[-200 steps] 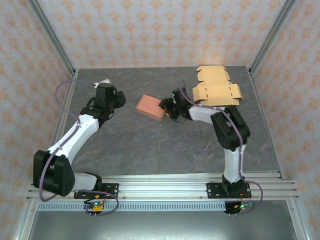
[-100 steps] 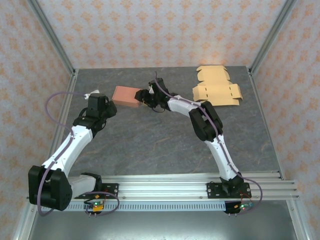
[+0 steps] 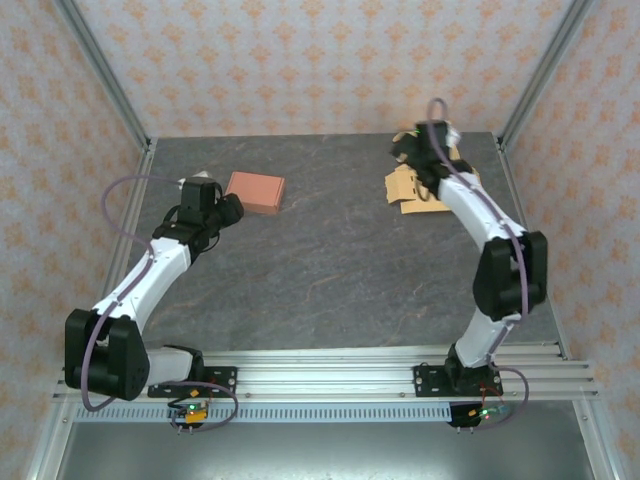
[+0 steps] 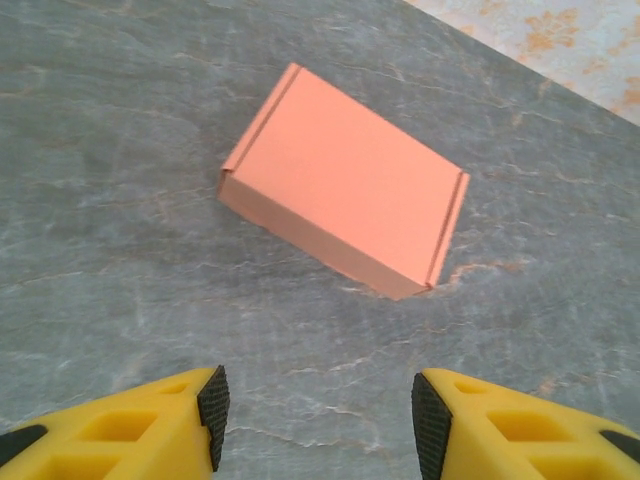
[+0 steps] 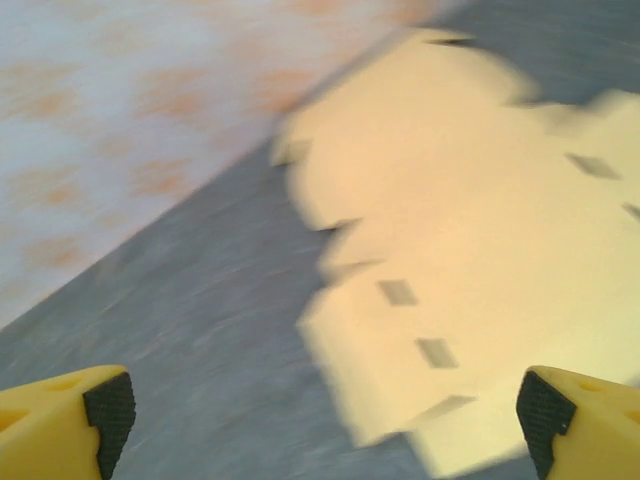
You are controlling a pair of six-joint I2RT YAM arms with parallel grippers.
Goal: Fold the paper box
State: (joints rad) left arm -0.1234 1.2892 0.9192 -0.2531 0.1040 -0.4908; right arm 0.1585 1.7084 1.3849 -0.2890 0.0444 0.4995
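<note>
grey desk (image 3: 340, 270), arm bases at the near edge; left pincer (image 4: 320, 430) over the desk at mid-left, jaws partly apart, nothing between them, facing the salmon folded box (image 4: 345, 222); folded box lies flat on the desk just past the fingertips, not touching them, flaps shut, toward the back left; further back at far right the right pincer (image 5: 325, 430) is spread wide and empty, over tan flat blanks (image 5: 480, 250) lying on the desk near the back wall; wrist view blurred, can't tell if it touches the blanks
</note>
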